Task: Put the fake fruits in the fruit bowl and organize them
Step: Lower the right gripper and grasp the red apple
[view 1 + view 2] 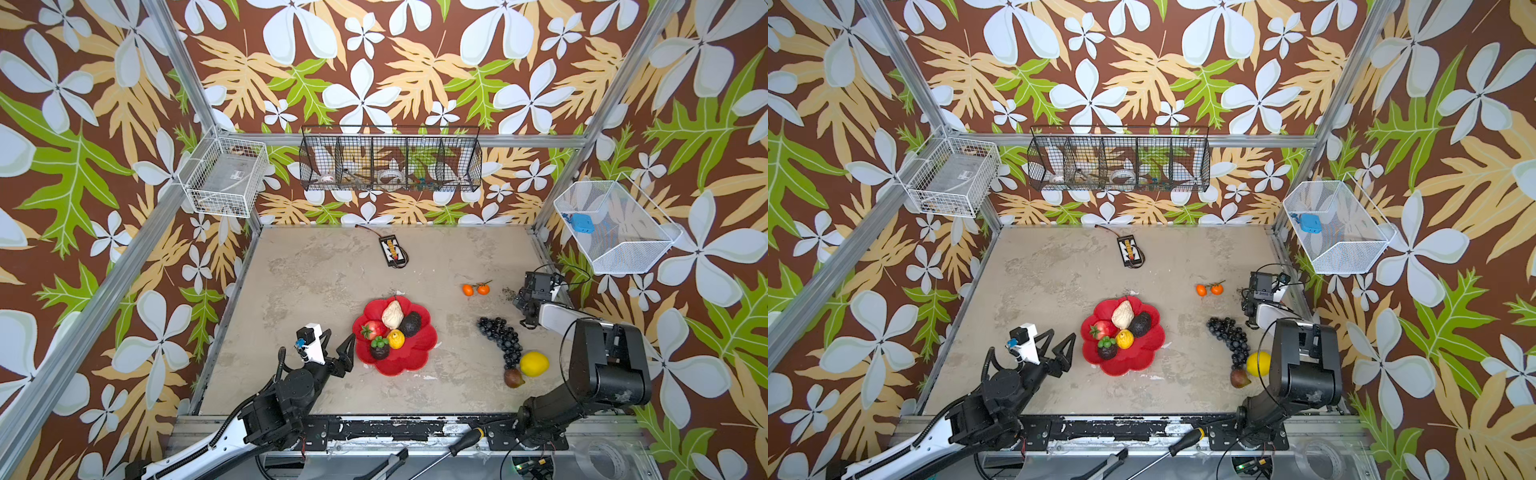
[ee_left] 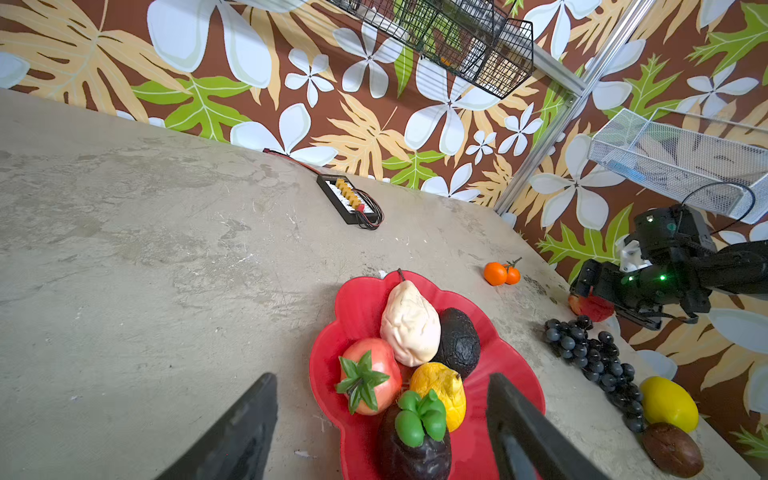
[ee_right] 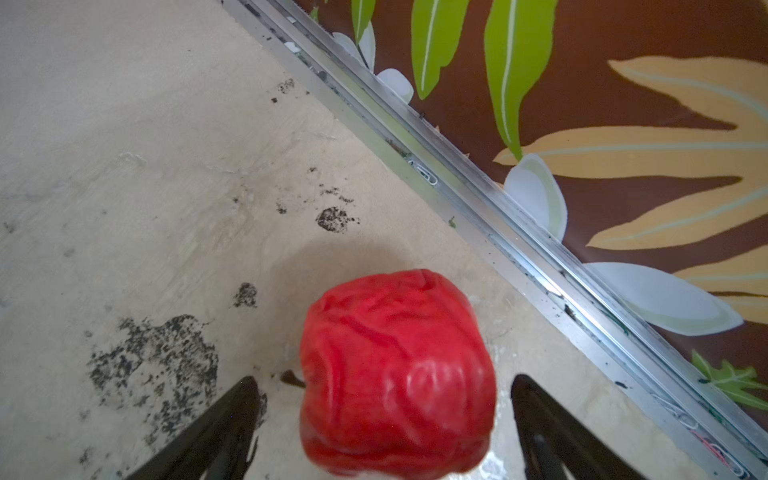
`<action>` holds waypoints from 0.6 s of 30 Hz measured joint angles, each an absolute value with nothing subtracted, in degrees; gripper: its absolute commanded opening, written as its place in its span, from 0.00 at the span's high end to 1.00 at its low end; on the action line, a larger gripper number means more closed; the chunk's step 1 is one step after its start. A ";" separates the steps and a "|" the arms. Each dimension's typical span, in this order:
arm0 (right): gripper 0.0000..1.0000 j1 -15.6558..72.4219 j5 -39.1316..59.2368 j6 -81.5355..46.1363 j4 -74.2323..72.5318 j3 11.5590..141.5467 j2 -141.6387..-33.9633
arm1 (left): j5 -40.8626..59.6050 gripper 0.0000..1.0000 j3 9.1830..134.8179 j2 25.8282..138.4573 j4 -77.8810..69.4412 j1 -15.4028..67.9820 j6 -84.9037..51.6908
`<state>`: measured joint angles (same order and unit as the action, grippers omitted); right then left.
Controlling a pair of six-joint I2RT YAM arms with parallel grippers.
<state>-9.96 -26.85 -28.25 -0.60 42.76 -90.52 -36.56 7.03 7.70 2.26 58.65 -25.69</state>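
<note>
The red flower-shaped fruit bowl (image 1: 419, 353) (image 1: 1144, 353) (image 2: 357, 299) holds a beige pear (image 1: 392, 314), a dark avocado (image 1: 410, 324), a red fruit with green leaves (image 1: 374, 329), a yellow-orange fruit (image 1: 396, 338) and a dark fruit with a green top (image 1: 379, 349). On the table to the right lie two small oranges (image 1: 476, 289), a dark grape bunch (image 1: 500, 336), a yellow lemon (image 1: 534, 364) and a brown fruit (image 1: 514, 378). My left gripper (image 1: 341, 333) (image 2: 382, 376) is open just left of the bowl. My right gripper (image 3: 384, 379) stands open around a red apple (image 3: 399, 374) (image 2: 592, 307), with gaps on both sides.
A small black device with a cable (image 1: 392, 250) lies at the back of the table. Wire baskets (image 1: 390, 160) hang on the walls. The aluminium frame rail (image 3: 478, 187) runs close beside the apple. A screwdriver (image 1: 465, 440) rests on the front rail.
</note>
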 measured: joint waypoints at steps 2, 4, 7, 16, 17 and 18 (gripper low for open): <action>0.15 -9.89 -26.83 -28.25 -0.60 42.85 -90.67 | -36.53 0.20 7.03 7.90 2.26 58.65 -25.69; 0.17 -9.78 -26.81 -28.25 -0.67 43.07 -91.09 | -36.40 0.20 7.03 8.03 2.26 58.65 -25.69; 0.20 -9.85 -26.85 -28.23 -0.64 43.46 -91.74 | -36.14 0.20 7.03 8.10 2.26 58.65 -25.69; 0.35 -9.89 -27.20 -28.23 -0.60 44.07 -92.40 | -35.92 0.20 7.03 8.14 2.26 58.65 -25.69; 0.35 -9.89 -27.20 -28.25 -0.60 44.16 -92.49 | -35.92 0.20 7.03 8.14 2.26 58.65 -25.69; 0.36 -9.89 -27.16 -28.25 -0.60 44.16 -92.51 | -35.92 0.20 7.03 8.14 2.26 58.65 -25.69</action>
